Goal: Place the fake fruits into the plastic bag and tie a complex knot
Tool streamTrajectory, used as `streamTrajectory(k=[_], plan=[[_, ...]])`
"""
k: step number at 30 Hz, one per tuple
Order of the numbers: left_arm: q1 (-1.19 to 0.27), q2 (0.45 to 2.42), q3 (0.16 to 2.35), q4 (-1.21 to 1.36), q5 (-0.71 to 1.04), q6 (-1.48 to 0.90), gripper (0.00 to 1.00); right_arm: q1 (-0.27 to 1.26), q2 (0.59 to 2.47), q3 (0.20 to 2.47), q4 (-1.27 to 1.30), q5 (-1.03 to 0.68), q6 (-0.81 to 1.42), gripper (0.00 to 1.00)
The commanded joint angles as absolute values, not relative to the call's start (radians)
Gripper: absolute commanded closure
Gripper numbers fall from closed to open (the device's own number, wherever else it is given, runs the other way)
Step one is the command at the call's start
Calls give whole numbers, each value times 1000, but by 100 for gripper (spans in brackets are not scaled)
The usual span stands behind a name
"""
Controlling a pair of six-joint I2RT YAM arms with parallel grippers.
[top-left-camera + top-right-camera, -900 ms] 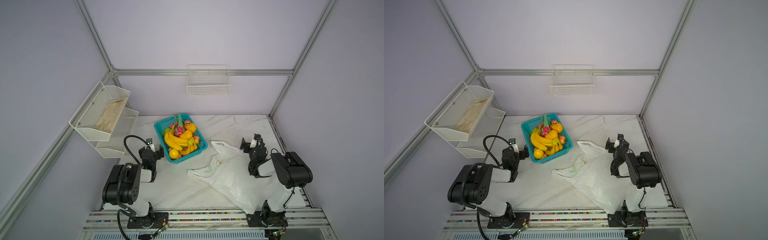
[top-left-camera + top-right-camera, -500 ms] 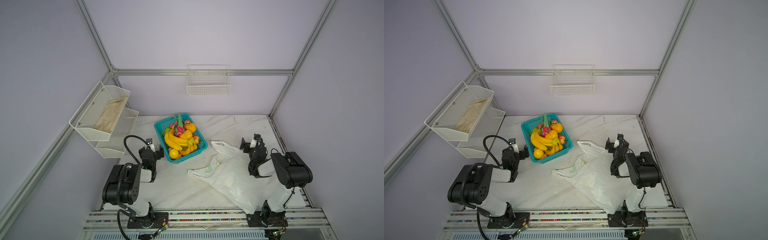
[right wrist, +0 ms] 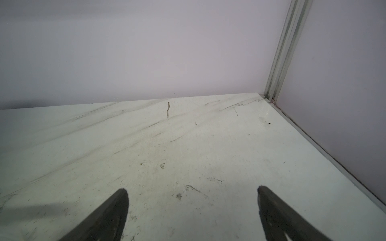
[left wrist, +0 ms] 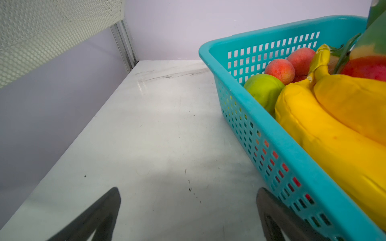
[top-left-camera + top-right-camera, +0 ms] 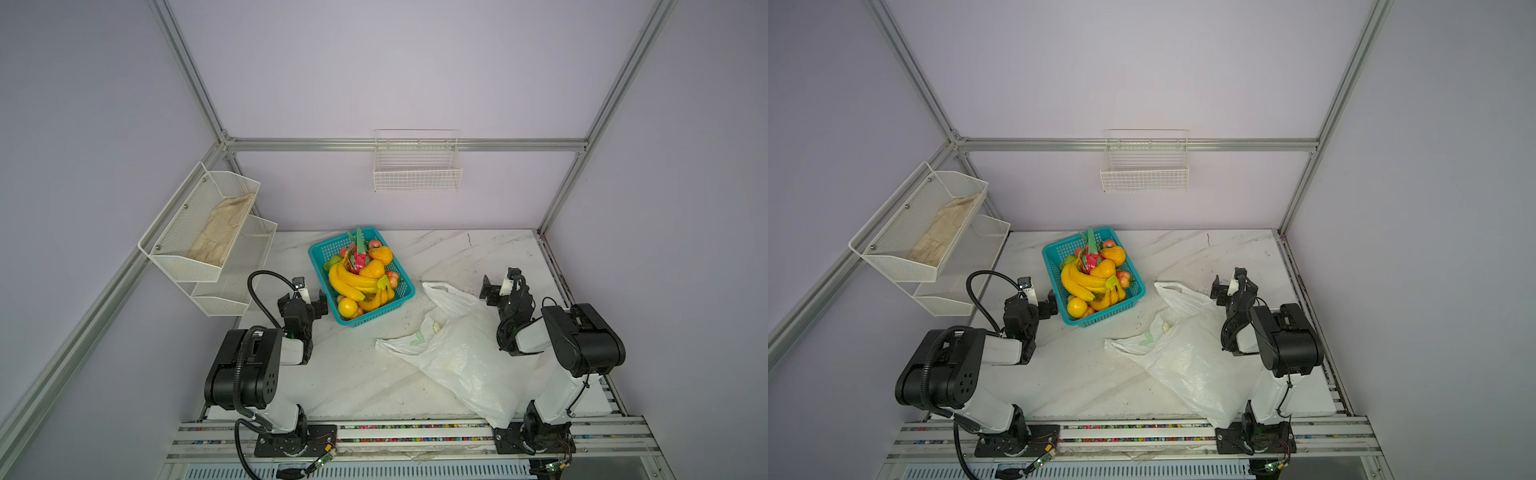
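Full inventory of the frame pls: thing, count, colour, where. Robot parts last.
White marble-look table: one, white with grey veins.
Teal plastic lattice basket: one, teal, back-centre of the table.
Glossy plastic fake fruits: heaped, count unclear; yellow, orange, pink-green, red, green; all in the basket.
Thin translucent white plastic bag: one, white with small green-yellow print, flat on the table right of the basket, untied.
White metal mesh shelf: one, two tiers, white, left wall.
Beige cloth: one, beige, upper shelf tier.
White wire basket: one, white, back wall.
Left gripper: one, black, open, beside the basket.
Right gripper: one, black, open, over bare table beyond the bag.
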State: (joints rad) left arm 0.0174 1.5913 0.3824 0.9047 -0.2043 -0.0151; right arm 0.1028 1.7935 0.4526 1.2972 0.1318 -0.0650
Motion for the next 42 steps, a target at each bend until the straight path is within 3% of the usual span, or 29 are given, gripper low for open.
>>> streamTrajectory(k=[1, 17, 20, 22, 24, 26, 29, 32, 34, 42], plan=[[13, 1569, 370, 963, -198, -20, 0, 104, 1782, 462, 1345, 120, -81, 3], [13, 1569, 369, 961, -202, -24, 0, 97, 1780, 468, 1332, 127, -58, 3], [13, 1517, 360, 944, -280, -48, 0, 99, 1715, 460, 1312, 185, -55, 3], [12, 1425, 386, 809, -348, -80, 0, 101, 1588, 504, 1128, 260, -17, 3], [13, 1310, 415, 666, -428, -141, 0, 98, 1472, 568, 885, 325, 162, 2], [12, 1209, 460, 466, -524, -289, 0, 98, 1381, 596, 754, 303, 204, 4], [13, 1076, 548, 151, -436, -448, 0, 124, 1286, 654, 527, 215, 300, 13], [3, 997, 589, 63, -141, -505, 0, 298, 1312, 748, 275, 267, 293, 15], [-30, 969, 609, 28, -34, -563, 0, 413, 1349, 793, 169, 278, 287, 15], [-310, 901, 690, -136, -118, -527, 0, 584, 1597, 950, -45, 302, 216, 13]])
